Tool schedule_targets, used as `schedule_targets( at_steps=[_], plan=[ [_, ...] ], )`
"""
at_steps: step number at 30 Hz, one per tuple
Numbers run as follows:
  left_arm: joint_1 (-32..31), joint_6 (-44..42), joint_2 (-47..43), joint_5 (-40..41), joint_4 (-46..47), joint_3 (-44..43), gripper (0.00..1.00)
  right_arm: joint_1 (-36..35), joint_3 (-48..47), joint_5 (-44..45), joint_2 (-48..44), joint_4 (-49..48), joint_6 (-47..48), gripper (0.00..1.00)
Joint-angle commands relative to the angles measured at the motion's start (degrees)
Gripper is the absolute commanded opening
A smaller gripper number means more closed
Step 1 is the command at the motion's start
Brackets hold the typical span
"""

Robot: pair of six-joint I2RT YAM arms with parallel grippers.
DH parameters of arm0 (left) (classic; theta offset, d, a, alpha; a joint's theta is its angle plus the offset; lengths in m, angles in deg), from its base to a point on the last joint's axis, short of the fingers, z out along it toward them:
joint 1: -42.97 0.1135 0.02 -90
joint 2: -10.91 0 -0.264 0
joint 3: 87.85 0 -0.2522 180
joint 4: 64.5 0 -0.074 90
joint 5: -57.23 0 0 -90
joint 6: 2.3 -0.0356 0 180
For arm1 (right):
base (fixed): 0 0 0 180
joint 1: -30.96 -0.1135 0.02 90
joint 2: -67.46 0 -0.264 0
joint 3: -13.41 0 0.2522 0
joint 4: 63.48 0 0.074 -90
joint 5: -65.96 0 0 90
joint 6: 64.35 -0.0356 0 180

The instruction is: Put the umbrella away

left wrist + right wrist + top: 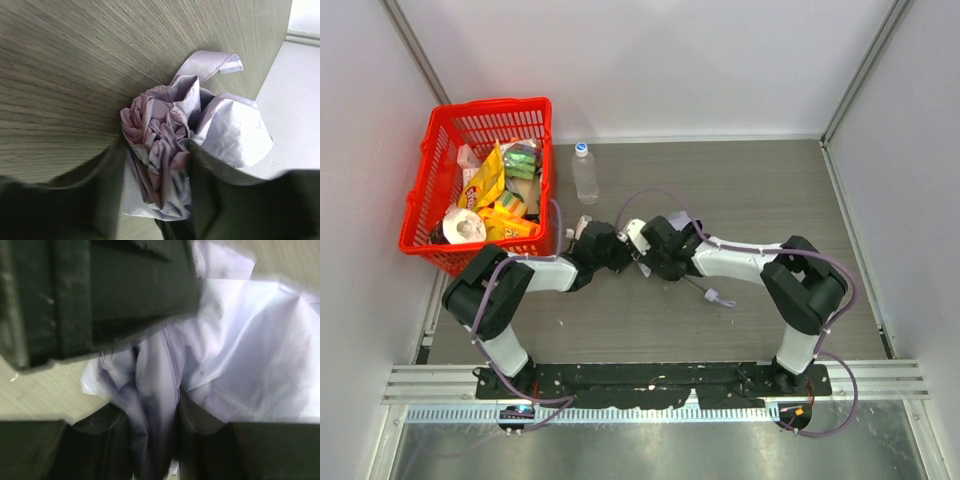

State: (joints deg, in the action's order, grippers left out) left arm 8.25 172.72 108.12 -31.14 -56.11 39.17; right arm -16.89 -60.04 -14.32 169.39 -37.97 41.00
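The umbrella [636, 232] lies mid-table, almost wholly hidden between my two grippers; only a scrap of pale fabric shows there. Its thin black shaft and light strap [717, 297] trail off to the right. My left gripper [619, 250] is half open around the crumpled lavender canopy [159, 131], which bunches between its fingers [112, 185]; a loose fabric strip curls beyond it. My right gripper [647, 252] faces it and is shut on a fold of the same fabric [240, 350], pinched between its fingers [205, 435]. The left gripper's dark body [100, 290] fills the upper left of the right wrist view.
A red basket [535, 105] holding snack packets and a roll of tape stands at the back left. A clear plastic bottle [585, 172] stands upright just right of it. White walls close in the table on three sides.
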Motion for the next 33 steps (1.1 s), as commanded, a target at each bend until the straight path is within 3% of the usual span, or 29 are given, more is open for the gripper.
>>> schedule_targets(
  at_steps=[1,4,7,13,18,23,26,30,32,33],
  plan=[
    [-0.6,-7.4,-2.0,1.8,0.9,1.3,0.63,6.2,-0.3,-22.8,3.8,5.8,-12.4,0.01],
    [-0.2,-9.3,-3.6,2.1,0.8,1.8,0.86,8.6,0.1,-27.8,4.9,5.1,-13.4,0.01],
    [0.2,-9.3,-4.0,1.4,0.3,2.1,0.98,11.0,0.3,-34.5,5.2,4.1,-15.3,0.01],
    [0.2,-6.0,1.0,-0.7,-1.6,0.0,1.0,14.5,2.5,-44.7,5.0,-1.1,-19.9,0.01],
    [0.0,-2.5,4.4,3.1,-9.2,-3.0,1.0,15.7,3.4,-48.6,5.4,-6.2,-22.8,0.01],
    [-1.8,-6.6,6.2,5.4,-20.9,-9.4,0.87,16.6,3.8,-51.0,6.4,-8.8,-23.9,0.01],
    [-2.4,-9.2,5.3,5.8,-19.3,-8.1,0.65,16.6,3.4,-51.2,5.4,-8.1,-22.6,0.01],
    [-2.9,-10.9,6.1,5.1,-18.6,-8.7,0.47,16.5,2.3,-50.3,5.0,-5.7,-20.2,0.01],
    [-3.1,-11.8,5.8,5.3,-18.3,-9.1,0.3,16.2,2.2,-49.0,4.4,-5.3,-19.9,0.01],
    [-3.2,-11.9,5.7,5.4,-18.5,-9.2,0.13,15.7,2.0,-48.0,4.1,-4.3,-19.8,0.01]
  ],
)
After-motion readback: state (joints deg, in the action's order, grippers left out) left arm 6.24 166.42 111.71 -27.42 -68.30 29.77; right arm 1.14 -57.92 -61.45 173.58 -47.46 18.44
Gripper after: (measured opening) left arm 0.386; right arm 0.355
